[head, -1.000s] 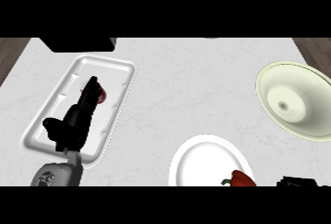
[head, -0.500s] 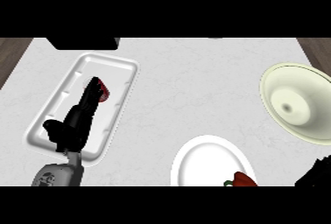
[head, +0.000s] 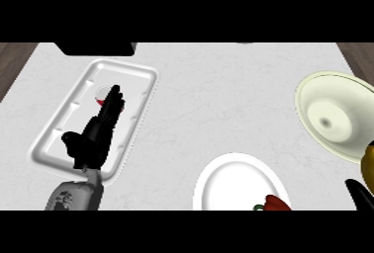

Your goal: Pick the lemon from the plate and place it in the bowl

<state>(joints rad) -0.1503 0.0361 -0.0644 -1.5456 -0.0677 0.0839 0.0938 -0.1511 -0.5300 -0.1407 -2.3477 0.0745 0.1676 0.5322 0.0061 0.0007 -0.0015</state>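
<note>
Left hand [head: 95, 136]: fingers straight, over the white tray [head: 139, 74], holding nothing.
Right hand [head: 359, 194]: right of the plate [head: 234, 178]; fingers' state cannot be told.
Lemon [head: 368, 165]: just below the bowl [head: 332, 116].

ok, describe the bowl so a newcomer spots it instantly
Start at the counter's right edge. The bowl sits there, cream-coloured, round and deep, partly cut off by the view's edge. Unlike the flat white plate nearer the robot and the rectangular white tray on the left, it has a sunken centre.
</note>
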